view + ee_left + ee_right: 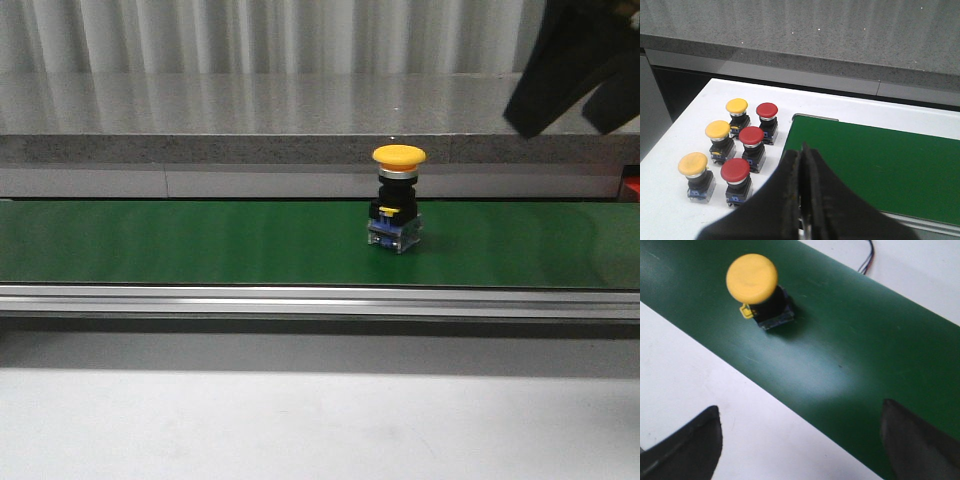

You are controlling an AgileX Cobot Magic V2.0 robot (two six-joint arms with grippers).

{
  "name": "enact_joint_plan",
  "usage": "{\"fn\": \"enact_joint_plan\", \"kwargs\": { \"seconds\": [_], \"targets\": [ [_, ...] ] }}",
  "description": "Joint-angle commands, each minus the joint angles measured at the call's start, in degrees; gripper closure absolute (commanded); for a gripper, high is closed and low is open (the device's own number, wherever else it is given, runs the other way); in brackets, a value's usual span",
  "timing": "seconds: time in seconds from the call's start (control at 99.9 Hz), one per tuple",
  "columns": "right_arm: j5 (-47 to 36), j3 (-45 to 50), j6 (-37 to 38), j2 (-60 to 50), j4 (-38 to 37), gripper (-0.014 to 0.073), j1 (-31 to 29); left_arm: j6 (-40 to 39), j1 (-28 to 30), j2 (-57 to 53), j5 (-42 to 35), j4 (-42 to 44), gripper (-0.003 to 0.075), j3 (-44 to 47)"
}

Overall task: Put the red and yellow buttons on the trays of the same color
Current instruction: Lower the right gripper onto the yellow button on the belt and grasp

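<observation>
One yellow button (397, 200) stands upright on the green belt (200, 245), right of the middle; it also shows in the right wrist view (752, 279). My right gripper (565, 105) hangs open above and to the right of it, its fingers (690, 445) wide apart with nothing between them. My left gripper (801, 165) is shut and empty over the belt's left end (880, 165). Beside it on the white table stand three yellow buttons (719, 131) and three red buttons (751, 136) in two rows. The trays are out of view.
A grey stone ledge (250, 115) runs behind the belt, and an aluminium rail (300, 298) runs along its front. A small red patch (632, 188) shows at the far right edge; I cannot tell what it is. A thin cable (867, 257) lies beyond the belt.
</observation>
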Motion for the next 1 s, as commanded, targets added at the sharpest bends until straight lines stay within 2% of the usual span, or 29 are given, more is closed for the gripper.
{"fn": "enact_joint_plan", "kwargs": {
  "seconds": [0.0, 0.21, 0.481, 0.571, 0.741, 0.791, 0.861, 0.991],
  "targets": [
    [-5.52, -1.69, -0.72, 1.44, 1.33, -0.0041, 2.48, -0.37, 0.07, 0.19, -4.42, -0.14, 0.0741, -1.45],
    [-10.73, -3.86, -0.72, 7.88, 1.33, -0.0041, 6.14, -0.37, 0.07, 0.19, -4.42, -0.14, 0.0741, -1.45],
    [-13.45, -7.73, -0.72, 14.57, 1.52, -0.0017, 6.65, -0.37, 0.07, 0.19, -4.42, -0.14, 0.0741, -1.45],
    [-15.02, -8.07, -0.72, 16.14, 1.52, 0.0092, 6.65, -0.37, 0.07, 0.19, -4.42, -0.14, 0.0741, -1.45],
    [-15.70, -8.07, -0.27, 17.11, 1.52, 0.0440, 6.59, -0.37, 0.07, 0.19, -4.42, -0.14, 0.0741, -1.45],
    [-15.70, -8.07, -0.23, 16.85, 1.52, 0.0512, 6.40, -0.37, 0.07, 0.19, -4.42, -0.14, 0.0741, -1.45],
    [-15.76, -8.07, 0.00, 15.98, 1.52, 0.0554, 5.70, -0.37, 0.07, 0.19, -4.42, -0.14, 0.0741, -1.45],
    [-14.23, -8.07, 3.39, 12.34, 1.52, 0.0554, 2.82, -0.37, 0.07, 0.19, -4.42, -0.14, 0.0741, -1.45]
  ]
}}
